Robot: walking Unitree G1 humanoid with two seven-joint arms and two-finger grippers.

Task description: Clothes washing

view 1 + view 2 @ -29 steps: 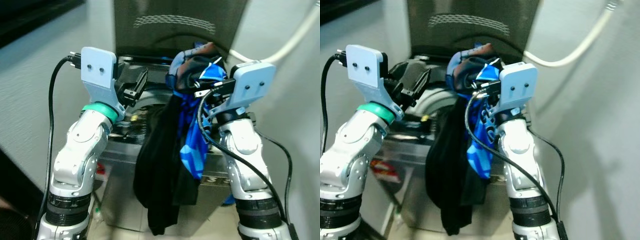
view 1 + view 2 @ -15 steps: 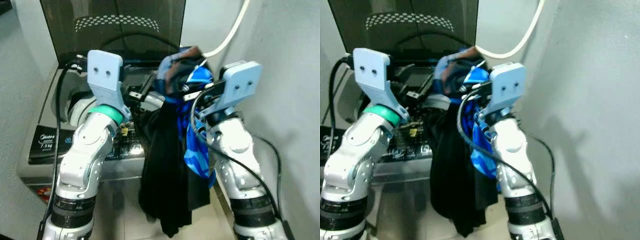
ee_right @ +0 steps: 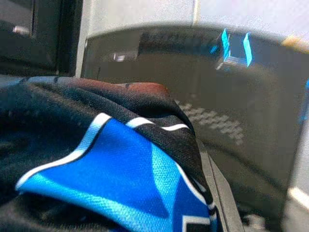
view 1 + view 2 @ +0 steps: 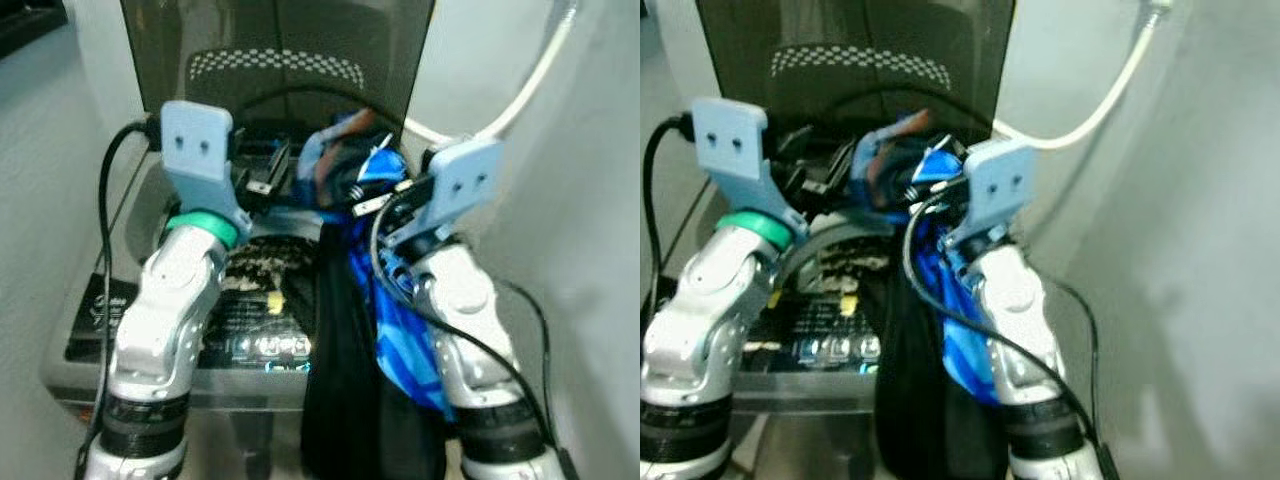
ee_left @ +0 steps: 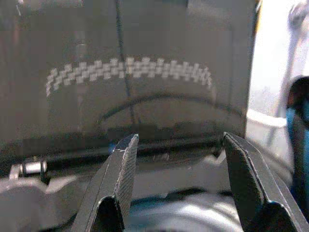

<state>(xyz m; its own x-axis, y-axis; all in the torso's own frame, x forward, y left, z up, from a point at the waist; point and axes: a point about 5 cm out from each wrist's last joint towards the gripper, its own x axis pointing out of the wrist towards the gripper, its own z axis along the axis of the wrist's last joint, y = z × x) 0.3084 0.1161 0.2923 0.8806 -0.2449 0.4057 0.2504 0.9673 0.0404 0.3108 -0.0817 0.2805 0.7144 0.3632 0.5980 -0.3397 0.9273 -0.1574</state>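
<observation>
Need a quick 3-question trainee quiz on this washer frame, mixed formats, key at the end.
1. True or false: the washing machine has its lid raised.
2. Which gripper carries the blue and black garment? A) left gripper B) right gripper C) both
3. Fill in: the left gripper has its fingers ____ with nothing between them.

Key: 1 true. 2 B; the right gripper holds the bunched top of the garment at the machine's opening while the rest hangs down in front. 3 open.
</observation>
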